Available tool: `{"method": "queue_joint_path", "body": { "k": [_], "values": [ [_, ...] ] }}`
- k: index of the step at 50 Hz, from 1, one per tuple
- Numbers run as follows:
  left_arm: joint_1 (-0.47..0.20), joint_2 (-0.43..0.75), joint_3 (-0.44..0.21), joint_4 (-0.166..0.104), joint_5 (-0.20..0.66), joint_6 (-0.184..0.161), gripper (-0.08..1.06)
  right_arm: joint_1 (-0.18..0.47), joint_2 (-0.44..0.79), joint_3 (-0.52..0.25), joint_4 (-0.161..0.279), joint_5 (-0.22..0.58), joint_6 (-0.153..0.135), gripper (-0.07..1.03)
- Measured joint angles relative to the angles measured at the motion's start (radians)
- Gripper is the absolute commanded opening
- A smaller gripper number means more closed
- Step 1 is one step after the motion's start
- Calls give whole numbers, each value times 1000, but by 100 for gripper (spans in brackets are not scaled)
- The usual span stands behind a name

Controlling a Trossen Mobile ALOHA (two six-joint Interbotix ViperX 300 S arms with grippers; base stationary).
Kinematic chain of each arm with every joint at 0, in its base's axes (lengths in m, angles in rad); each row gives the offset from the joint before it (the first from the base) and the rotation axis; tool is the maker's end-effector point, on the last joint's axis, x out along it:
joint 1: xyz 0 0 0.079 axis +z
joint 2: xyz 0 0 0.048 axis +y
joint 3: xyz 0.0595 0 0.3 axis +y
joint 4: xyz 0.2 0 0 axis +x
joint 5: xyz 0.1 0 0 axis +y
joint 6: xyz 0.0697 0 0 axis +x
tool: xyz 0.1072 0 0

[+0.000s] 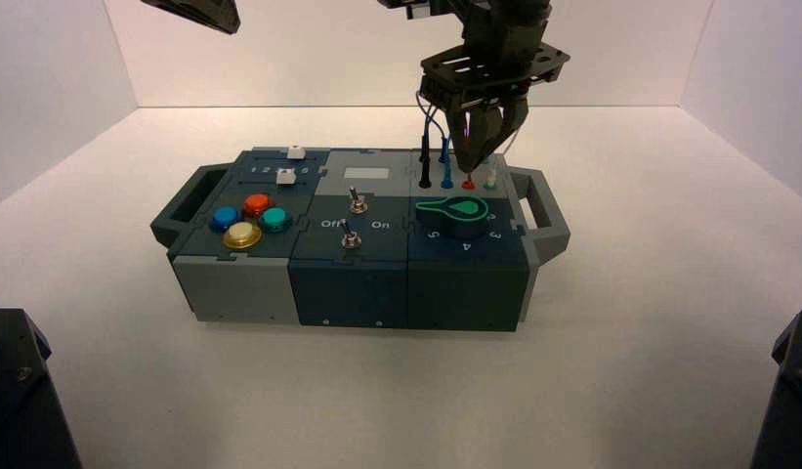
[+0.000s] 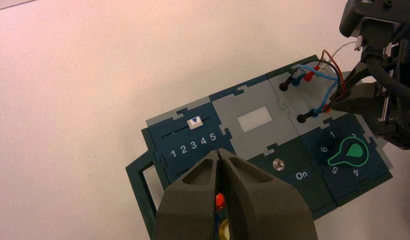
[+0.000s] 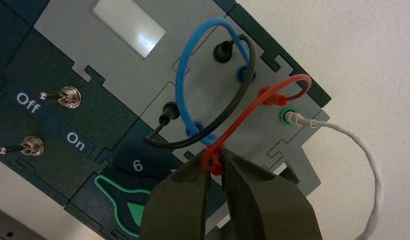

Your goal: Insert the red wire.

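On the box (image 1: 351, 293), I can read "1 2 3 4 5" in white along the slider panel (image 2: 180, 135), and a small dark triangle marks the white slider cap (image 2: 195, 123). The middle panel (image 3: 48, 120), by the metal switches (image 3: 69, 97), says "Off" and "On". Around the green-outlined knob (image 2: 353, 152) I make out 1, 3, 4, 5 and 6.

Your left gripper (image 2: 218, 154) has smooth, dark grey-brown fingers, wedge-shaped, tapering to narrow tips. Your right gripper (image 3: 216, 162) matches: same matte colour, same taper. Your right arm (image 1: 504, 49) is black and angular, its bracket plate (image 1: 455, 73) cut with slots. In the left wrist view, you've got a thick black cable (image 2: 392, 82) along it, plus thin silvery metal rods (image 2: 385, 107).
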Motion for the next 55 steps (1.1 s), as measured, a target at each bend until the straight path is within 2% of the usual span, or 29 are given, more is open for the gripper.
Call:
{"method": "queue_joint_path", "body": {
  "k": [55],
  "values": [
    [0,2,0,-2,0,0,-3,0,-21,2,-2,-8,0,-2]
  ]
}}
